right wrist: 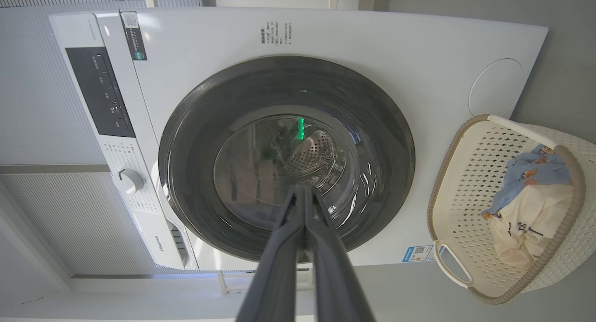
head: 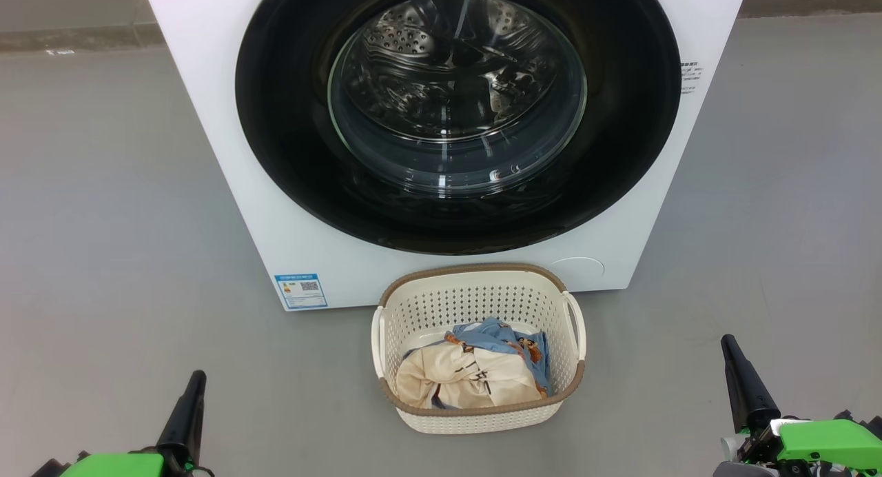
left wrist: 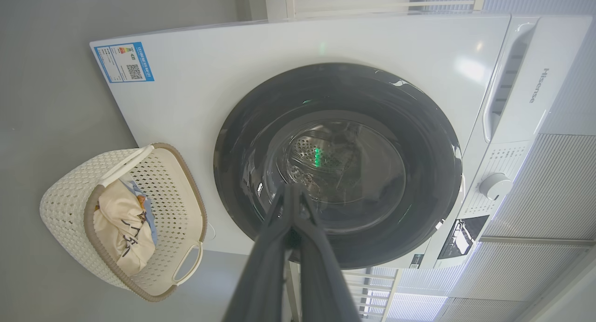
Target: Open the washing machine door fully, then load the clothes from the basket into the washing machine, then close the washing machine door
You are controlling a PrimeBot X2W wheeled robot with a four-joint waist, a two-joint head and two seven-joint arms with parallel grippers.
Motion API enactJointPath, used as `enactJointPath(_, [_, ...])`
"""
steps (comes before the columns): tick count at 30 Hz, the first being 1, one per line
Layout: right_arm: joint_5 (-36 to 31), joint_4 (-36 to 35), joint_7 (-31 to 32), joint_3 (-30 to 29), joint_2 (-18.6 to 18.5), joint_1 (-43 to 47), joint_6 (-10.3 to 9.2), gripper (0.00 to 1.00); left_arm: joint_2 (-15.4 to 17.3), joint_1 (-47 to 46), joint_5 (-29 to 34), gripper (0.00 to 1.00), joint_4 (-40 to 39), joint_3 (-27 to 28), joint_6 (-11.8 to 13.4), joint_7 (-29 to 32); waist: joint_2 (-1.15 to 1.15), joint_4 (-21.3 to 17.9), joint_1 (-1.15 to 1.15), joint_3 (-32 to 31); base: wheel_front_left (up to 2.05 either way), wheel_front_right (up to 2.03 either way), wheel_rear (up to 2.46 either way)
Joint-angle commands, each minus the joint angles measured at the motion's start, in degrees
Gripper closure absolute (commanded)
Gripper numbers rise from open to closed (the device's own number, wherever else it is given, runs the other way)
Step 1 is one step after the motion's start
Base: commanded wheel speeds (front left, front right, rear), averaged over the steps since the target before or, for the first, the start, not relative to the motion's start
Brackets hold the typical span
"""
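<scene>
Head view: the washing machine has the washing machine door closed, and the basket just in front of it holds the clothes. Left wrist view: the left gripper is clenched empty, facing that machine. Right wrist view: the right gripper is likewise clenched empty.

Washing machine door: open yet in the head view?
No, the washing machine door is shut, its black rim lying flush on the white front of the washing machine.
</scene>
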Motion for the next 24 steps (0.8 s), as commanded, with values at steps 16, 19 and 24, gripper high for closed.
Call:
enactJointPath(16, [-0.69, -1.41, 0.44, 1.39, -0.28, -2.43, 0.09, 1.00, 0.60, -2.51, 0.84, 1.00, -1.37, 2.01, -0.17, 0.40, 0.00, 0.00, 0.00, 0.00, 0.00, 0.00, 0.00])
enactJointPath(19, [0.03, 0.43, -0.07, 0.00, 0.08, 0.18, 0.00, 0.00, -0.07, 0.20, -0.09, 0.00, 0.40, -0.11, 0.00, -0.02, 0.00, 0.00, 0.00, 0.00, 0.00, 0.00, 0.00])
enactJointPath(24, [0.03, 3.73, -0.17, 0.06, 0.96, 2.34, 0.00, 0.00, -1.41, 2.69, -0.13, 0.00, 3.50, -0.57, 0.01, -0.10, 0.00, -0.01, 0.00, 0.04, 0.00, 0.00, 0.00])
